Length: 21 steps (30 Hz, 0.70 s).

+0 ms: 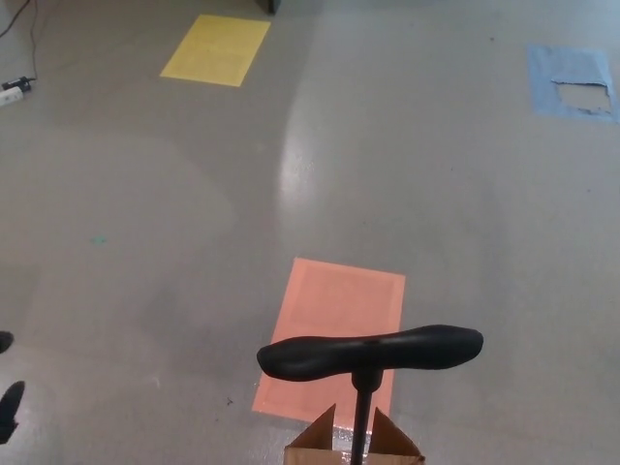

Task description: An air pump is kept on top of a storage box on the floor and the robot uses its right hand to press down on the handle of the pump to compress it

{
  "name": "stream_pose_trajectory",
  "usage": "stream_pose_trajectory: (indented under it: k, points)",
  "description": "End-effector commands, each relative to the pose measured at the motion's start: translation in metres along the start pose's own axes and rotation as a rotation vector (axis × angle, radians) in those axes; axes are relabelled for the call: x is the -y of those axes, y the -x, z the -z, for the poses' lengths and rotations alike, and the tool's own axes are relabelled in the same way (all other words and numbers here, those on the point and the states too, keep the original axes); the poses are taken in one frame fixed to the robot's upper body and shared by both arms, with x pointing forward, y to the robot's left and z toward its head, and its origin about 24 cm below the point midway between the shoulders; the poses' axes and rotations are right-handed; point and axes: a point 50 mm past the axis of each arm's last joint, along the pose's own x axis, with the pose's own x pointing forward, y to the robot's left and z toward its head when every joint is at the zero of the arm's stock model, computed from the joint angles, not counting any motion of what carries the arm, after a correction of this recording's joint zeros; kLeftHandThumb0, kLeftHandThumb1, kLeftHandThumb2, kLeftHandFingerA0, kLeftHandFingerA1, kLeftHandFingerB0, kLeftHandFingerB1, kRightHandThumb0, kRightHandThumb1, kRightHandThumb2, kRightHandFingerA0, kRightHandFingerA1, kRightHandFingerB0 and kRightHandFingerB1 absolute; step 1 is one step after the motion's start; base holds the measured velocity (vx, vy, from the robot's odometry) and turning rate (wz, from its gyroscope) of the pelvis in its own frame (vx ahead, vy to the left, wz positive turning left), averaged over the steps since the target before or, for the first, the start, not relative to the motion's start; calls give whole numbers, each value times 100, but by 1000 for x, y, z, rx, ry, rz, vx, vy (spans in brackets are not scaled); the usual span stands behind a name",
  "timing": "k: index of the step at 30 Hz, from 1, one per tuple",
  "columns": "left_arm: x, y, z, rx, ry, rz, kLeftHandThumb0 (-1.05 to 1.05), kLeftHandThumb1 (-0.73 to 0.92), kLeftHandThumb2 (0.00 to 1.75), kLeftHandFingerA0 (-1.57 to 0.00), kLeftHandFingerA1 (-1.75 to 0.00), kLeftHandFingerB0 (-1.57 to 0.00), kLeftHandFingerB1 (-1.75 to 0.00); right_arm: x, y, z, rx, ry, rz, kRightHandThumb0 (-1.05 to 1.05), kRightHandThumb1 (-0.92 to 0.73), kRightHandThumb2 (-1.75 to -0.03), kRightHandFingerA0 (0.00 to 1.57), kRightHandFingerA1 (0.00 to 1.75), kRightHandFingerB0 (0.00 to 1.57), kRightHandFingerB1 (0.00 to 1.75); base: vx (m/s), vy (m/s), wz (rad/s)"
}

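The air pump's black T-shaped handle [370, 352] stands raised at the bottom centre of the head view, on a thin black shaft [360, 426]. The shaft goes down into a brown cardboard storage box [315, 441], of which only the top flaps show at the bottom edge. Nothing touches the handle. My right hand is out of the picture. Of my left hand [9, 411] only two small black tips show at the left edge, far from the pump.
Grey floor all around, with an orange rectangle [334, 320] just behind the pump, a yellow one [215, 49] at the far left and a torn blue one [572, 82] at the far right. A cable and plug [12, 92] lie at the upper left edge.
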Motion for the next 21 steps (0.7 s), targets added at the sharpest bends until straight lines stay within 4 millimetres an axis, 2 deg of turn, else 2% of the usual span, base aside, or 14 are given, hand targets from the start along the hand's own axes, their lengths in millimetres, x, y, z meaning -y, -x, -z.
stream_pose_trajectory:
  k: [1, 2, 4, 6, 7, 8, 9, 12, 13, 16, 17, 18, 19, 21]
  points:
    - [22, -8, -34, 124, -127, 107, -28, 64, 110, -1, -48, 0, -47, -2, 22, -271, 909, 170, -431, -72, -87, -69, 10, 24, 11, 22, 0, 0, 0]
    - [21, -8, -33, 120, -135, 103, -28, 64, 109, -1, -48, 0, -47, -6, 20, -273, 916, 187, -444, -71, -69, -104, 3, 38, 6, 34, 0, 0, 0]
    - [20, -8, -31, 112, -138, 97, -28, 64, 109, -1, -48, 0, -47, -12, 19, -277, 919, 210, -472, -71, -69, -105, 1, 34, 5, 32, 0, 0, 0]
    - [19, -8, -31, 99, -139, 95, -28, 64, 109, -1, -48, 0, -47, -21, 18, -282, 890, 175, -559, -80, -69, -102, 0, 28, 12, 28, 0, 0, 0]
    - [18, -9, -31, 98, -137, 94, -28, 64, 109, -1, -48, 0, -47, -22, 18, -283, 884, 169, -574, -80, -69, -102, 0, 28, 12, 28, 0, 0, 0]
    - [18, -9, -31, 96, -134, 93, -28, 64, 109, -1, -48, 0, -47, -25, 19, -284, 888, 178, -579, -73, -66, -103, 2, 37, 6, 32, 0, 0, 0]
    - [18, -9, -32, 95, -129, 93, -28, 63, 109, -1, -48, 0, -47, -31, 24, -287, 894, 199, -611, -81, -72, -102, 7, 29, 8, 23, 0, 0, 0]
    - [21, -9, -32, 98, -123, 99, -28, 63, 109, -1, -48, 0, -47, -42, 32, -289, 911, 226, -678, -79, -72, -103, 7, 31, 7, 22, 0, 0, 0]
    - [23, -10, -35, 112, -125, 105, -27, 64, 109, -1, -48, 0, -47, -49, 36, -290, 918, 219, -736, -81, -75, -103, 5, 23, 5, 16, 0, 0, 0]
    - [25, -9, -40, 157, -114, 116, -28, 64, 109, -1, -49, 0, -47, -61, 42, -290, 937, 226, -808, -81, -73, -102, 6, 24, 6, 18, 0, 0, 0]
    - [23, -9, -44, 184, -105, 114, -52, 70, 73, -14, -40, -12, -35, -63, 42, -291, 945, 231, -813, -78, -71, -102, 6, 29, 6, 24, 0, 0, 0]
    - [22, -9, -49, 214, -95, 110, -52, 70, 73, -14, -40, -12, -35, -66, 42, -292, 954, 236, -817, -78, -71, -102, 6, 29, 6, 24, 0, 0, 0]
    - [21, -8, -52, 246, -89, 107, -25, 61, 107, -8, -52, -7, -50, -69, 44, -292, 952, 228, -829, -70, -67, -103, 3, 35, 3, 30, 0, 0, 0]
    - [24, -6, -47, 249, -89, 113, -25, 61, 107, -8, -52, -7, -50, -72, 46, -290, 940, 220, -841, -70, -67, -103, 3, 35, 3, 30, 0, 0, 0]
